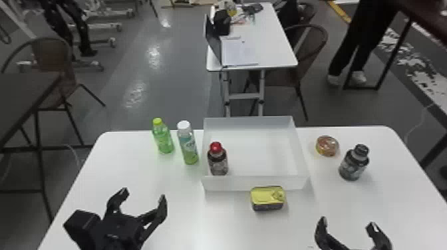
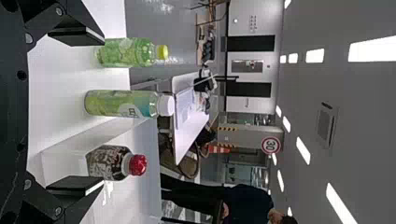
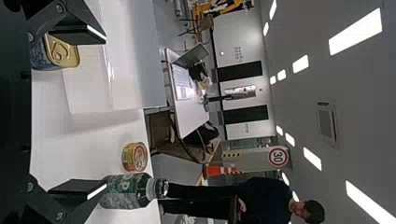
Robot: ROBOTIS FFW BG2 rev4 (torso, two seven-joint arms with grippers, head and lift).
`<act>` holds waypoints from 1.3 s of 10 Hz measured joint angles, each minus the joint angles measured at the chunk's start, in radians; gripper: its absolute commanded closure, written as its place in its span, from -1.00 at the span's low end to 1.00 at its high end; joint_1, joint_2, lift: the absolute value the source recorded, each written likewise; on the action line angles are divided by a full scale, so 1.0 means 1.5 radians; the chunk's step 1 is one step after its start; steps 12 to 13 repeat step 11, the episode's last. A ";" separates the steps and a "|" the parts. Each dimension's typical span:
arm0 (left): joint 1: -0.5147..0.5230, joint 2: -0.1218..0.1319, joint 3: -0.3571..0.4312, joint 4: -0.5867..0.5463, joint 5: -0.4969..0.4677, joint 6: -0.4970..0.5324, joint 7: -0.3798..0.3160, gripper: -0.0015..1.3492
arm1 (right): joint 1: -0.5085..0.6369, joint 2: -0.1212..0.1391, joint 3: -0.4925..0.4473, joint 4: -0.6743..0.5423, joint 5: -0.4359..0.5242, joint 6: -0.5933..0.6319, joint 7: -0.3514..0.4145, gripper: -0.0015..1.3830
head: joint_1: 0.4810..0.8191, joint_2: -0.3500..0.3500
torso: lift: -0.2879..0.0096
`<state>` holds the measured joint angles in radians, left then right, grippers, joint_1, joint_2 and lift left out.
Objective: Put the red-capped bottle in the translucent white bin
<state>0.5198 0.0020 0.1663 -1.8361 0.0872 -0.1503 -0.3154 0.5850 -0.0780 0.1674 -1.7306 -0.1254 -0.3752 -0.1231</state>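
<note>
On the near left of the white table (image 1: 186, 219), the left arm comes in from the bottom edge, its tool (image 1: 143, 196) pointing toward the far side, open and empty, with its two black fingers spread wide. At the near right, the right tool (image 1: 347, 222) also points far; it too is open, with nothing between its fingers. Both are on the near side of the translucent white bin (image 1: 232, 183), apart from it.

The red-capped bottle (image 1: 218, 163) stands upright inside the bin, at its near left corner. Its dark label bears a pale pattern. Left of the bin, the white-capped bottle (image 1: 188, 143) has a green and blue label with white lettering, and farther left is a green bottle (image 1: 163, 138) with a yellow-green cap. Right of the bin stand a round tin (image 1: 327, 146) and, nearer and farther right, a dark-capped bottle (image 1: 354, 164) with pale lettering on its label. A rectangular tin (image 1: 267, 197) with a yellow pull-tab lid sits just on the near side of the bin.
</note>
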 measured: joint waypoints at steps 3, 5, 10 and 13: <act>0.067 -0.001 -0.014 -0.014 0.022 -0.059 0.046 -0.65 | 0.032 0.002 0.000 -0.009 0.008 -0.029 -0.025 -0.72 | 0.27 0.30 | 0.94; 0.086 -0.001 -0.023 -0.014 0.025 -0.084 0.065 -0.65 | 0.040 0.010 0.000 -0.010 0.013 -0.035 -0.026 -0.72 | 0.27 0.32 | 0.94; 0.091 0.011 -0.039 -0.013 0.038 -0.086 0.084 -0.65 | 0.041 0.011 0.001 -0.004 0.014 -0.043 -0.026 -0.72 | 0.27 0.32 | 0.94; 0.091 0.014 -0.041 -0.013 0.040 -0.084 0.085 -0.65 | 0.041 0.011 0.001 -0.004 0.013 -0.042 -0.026 -0.72 | 0.27 0.31 | 0.94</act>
